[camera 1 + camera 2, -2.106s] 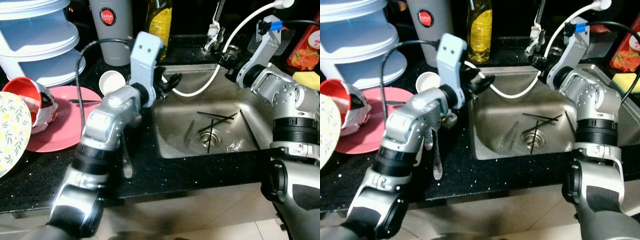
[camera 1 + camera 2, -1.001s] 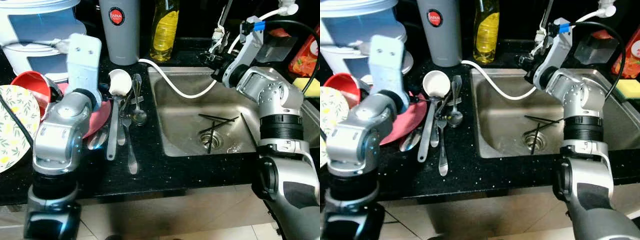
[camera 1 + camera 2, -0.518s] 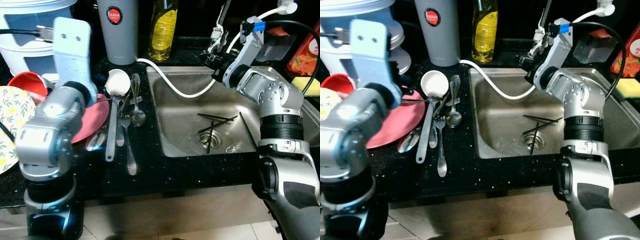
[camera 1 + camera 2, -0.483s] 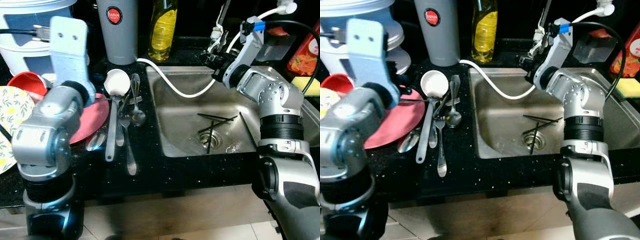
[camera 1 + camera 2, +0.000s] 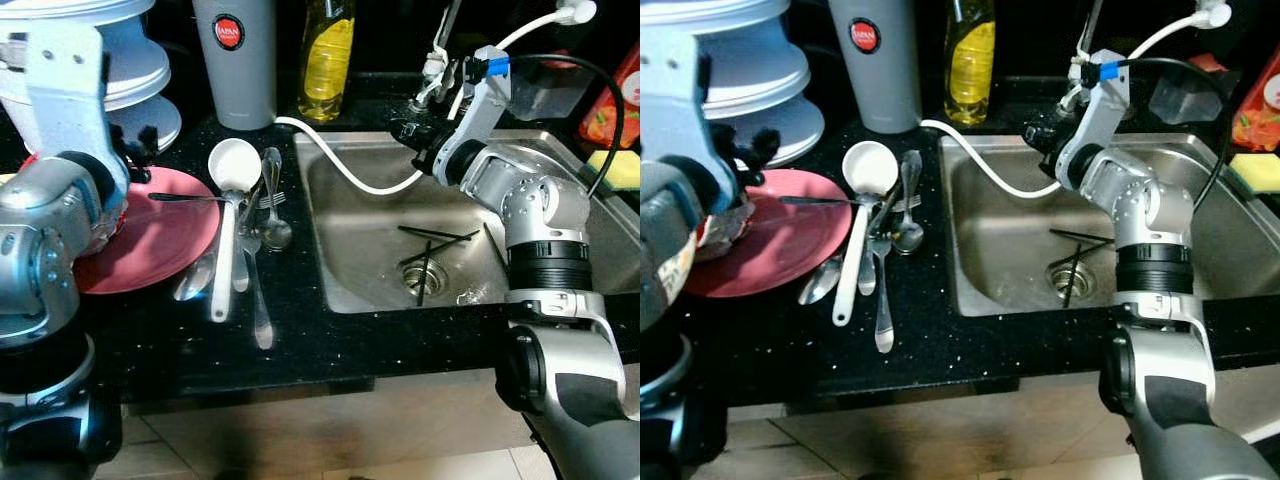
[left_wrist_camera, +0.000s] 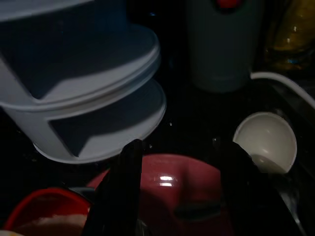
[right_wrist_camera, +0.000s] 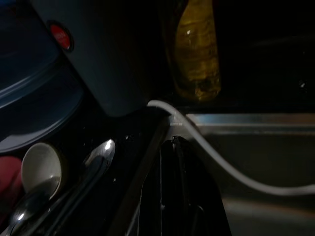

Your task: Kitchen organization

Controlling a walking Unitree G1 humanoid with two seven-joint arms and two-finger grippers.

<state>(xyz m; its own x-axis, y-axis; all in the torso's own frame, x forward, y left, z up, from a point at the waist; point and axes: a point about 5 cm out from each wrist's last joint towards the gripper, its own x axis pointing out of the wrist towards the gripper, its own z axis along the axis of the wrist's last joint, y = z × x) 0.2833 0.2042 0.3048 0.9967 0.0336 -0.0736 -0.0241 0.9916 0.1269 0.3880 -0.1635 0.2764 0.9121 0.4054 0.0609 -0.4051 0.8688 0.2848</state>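
Note:
A pink plate (image 5: 150, 245) lies on the black counter with a thin dark stick (image 5: 185, 198) across it. Beside it lie a white ladle (image 5: 232, 163) and several spoons and forks (image 5: 268, 225). My left gripper (image 6: 179, 147) hovers open over the plate's far edge, nothing between its fingers (image 5: 745, 140). A red cup (image 6: 34, 223) shows by the plate in the left wrist view. Dark chopsticks (image 5: 432, 240) lie at the sink (image 5: 340, 235) drain. My right gripper (image 5: 408, 130) is held shut above the sink's back left corner, beside a white hose (image 5: 340, 165).
A stacked white container (image 5: 135, 85), a grey canister (image 5: 235, 60) and a yellow soap bottle (image 5: 325, 55) stand along the back. The tap (image 5: 437, 60) rises behind the sink. A yellow sponge (image 5: 615, 165) and red packet (image 5: 610, 105) sit at far right.
My left arm has swung from the sink's left edge back over the pink plate, uncovering the ladle and cutlery. The right gripper has shifted slightly left. The camera view moved too.

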